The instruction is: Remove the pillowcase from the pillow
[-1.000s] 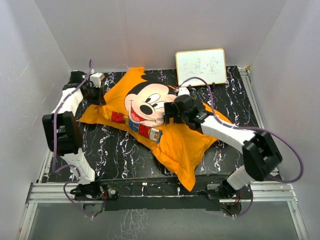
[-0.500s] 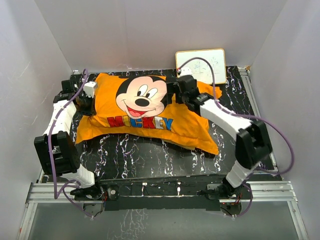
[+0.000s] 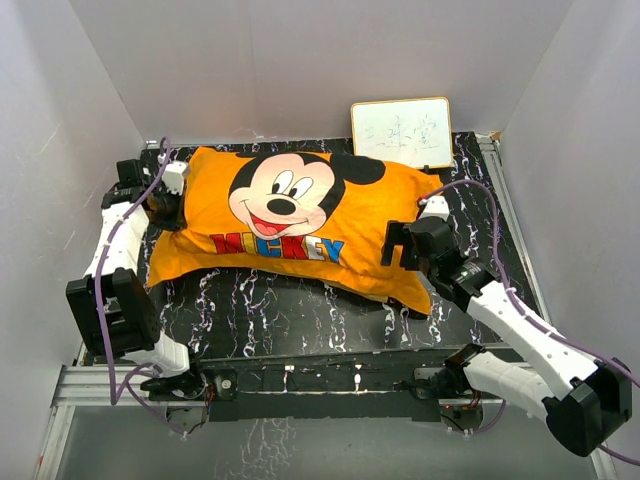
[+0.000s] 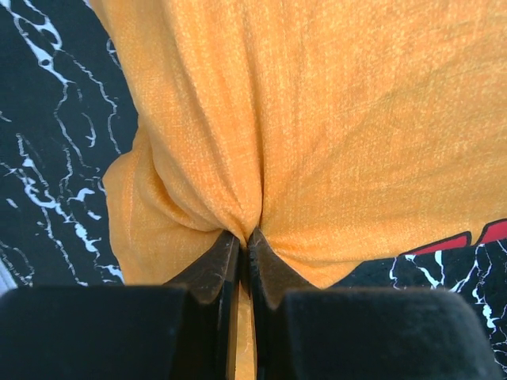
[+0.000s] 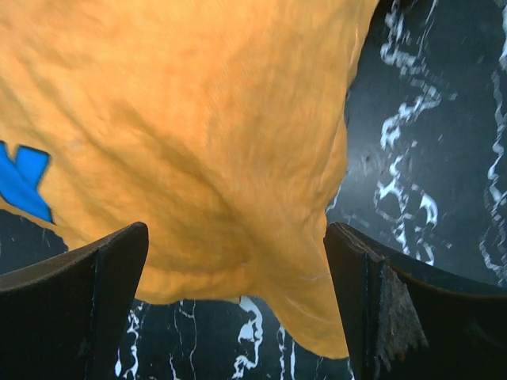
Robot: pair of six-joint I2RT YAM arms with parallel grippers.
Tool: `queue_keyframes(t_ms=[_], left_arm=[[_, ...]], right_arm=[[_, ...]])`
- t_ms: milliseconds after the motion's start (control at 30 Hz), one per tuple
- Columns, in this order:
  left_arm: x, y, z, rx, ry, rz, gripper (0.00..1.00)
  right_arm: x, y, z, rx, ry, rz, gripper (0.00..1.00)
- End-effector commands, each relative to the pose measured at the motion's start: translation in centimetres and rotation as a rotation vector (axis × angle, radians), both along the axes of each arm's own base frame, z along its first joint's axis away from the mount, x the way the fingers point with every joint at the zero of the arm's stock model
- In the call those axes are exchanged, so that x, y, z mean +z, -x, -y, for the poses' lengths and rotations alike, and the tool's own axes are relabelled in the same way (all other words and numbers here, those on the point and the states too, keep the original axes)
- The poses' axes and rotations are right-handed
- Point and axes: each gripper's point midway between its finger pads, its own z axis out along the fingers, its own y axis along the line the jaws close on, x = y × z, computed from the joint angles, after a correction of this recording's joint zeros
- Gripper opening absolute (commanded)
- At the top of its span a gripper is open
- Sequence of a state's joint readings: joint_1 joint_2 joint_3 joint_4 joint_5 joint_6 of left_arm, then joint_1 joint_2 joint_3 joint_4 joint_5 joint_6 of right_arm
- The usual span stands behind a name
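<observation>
I see the pillowcase (image 3: 290, 225) lying across the far half of the desk (image 3: 260, 310), printed face up. Its long axis goes from left to right, and the right end comes a little nearer to me than the left end. It looks plump and full, so I judge the pillow is completely inside; no white part shows.

The left pincer (image 4: 244, 237) is at the left short end, with its fingers pressed together on a small fold of the orange cloth. The right pincer (image 5: 236, 233) is spread wide at the near right corner. In the right wrist view this corner hangs between the two fingers without touching either.

So each end of the long axis has its own arm, and the right arm is the nearer one for the free corner. I think the next move depends on this: the right fingers must come forward over the corner and take only cloth, not the filling. I cannot tell at which end the opening is. The whiteboard (image 3: 402, 132) stands behind the right end, apart from it.
</observation>
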State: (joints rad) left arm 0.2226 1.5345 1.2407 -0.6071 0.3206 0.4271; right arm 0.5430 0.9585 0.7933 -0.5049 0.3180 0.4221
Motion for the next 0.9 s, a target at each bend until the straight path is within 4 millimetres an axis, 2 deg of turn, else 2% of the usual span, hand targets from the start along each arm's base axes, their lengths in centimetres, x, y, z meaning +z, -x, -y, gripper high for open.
queue_keyframes(t_ms=[0,133,167,233,267,300,367,433,600,667,767,867], left_arm=[[4.0,0.1,-2.6,0.044,-0.082,0.099,0.00],[4.2,1.2,-3.3,0.055,-0.031,0.090,0.00],[3.9,1.8,-2.9,0.039,0.003,0.077,0.09],[3.2,3.2,-2.0,-0.004,0.043,0.039,0.54],[2.9,3.8,-1.6,-0.029,0.053,0.022,0.72],[2.6,4.4,-1.4,-0.046,0.054,0.005,0.82],[1.9,5.4,-1.4,-0.075,0.049,-0.031,0.91],[1.1,6.6,-1.5,-0.115,0.038,-0.074,0.97],[-2.4,9.9,-2.8,-0.206,0.001,-0.208,0.97],[-4.0,10.5,-3.2,-0.221,-0.009,-0.244,0.97],[-6.2,9.7,-3.8,-0.221,-0.026,-0.237,0.97],[-6.9,7.2,-4.0,-0.183,-0.014,-0.156,0.96]], right_arm=[[-3.2,1.3,-1.4,0.009,-0.094,-0.094,0.98],[-5.3,1.5,-2.4,0.038,-0.130,-0.119,0.98],[-5.6,1.6,-2.6,0.044,-0.138,-0.124,0.98],[-6.2,1.9,-3.2,0.067,-0.165,-0.141,0.98],[-6.4,2.2,-3.6,0.083,-0.184,-0.151,0.98],[-6.7,2.4,-4.0,0.097,-0.199,-0.159,0.98],[-7.3,2.8,-4.3,0.108,-0.219,-0.180,0.98],[-7.9,3.5,-4.7,0.129,-0.230,-0.197,0.98],[-9.6,4.1,-4.6,0.132,-0.216,-0.230,0.98],[-9.8,3.7,-4.7,0.132,-0.209,-0.224,0.97],[-10.4,3.0,-4.6,0.130,-0.176,-0.219,0.94],[-10.7,2.3,-4.2,0.110,-0.139,-0.210,0.82]])
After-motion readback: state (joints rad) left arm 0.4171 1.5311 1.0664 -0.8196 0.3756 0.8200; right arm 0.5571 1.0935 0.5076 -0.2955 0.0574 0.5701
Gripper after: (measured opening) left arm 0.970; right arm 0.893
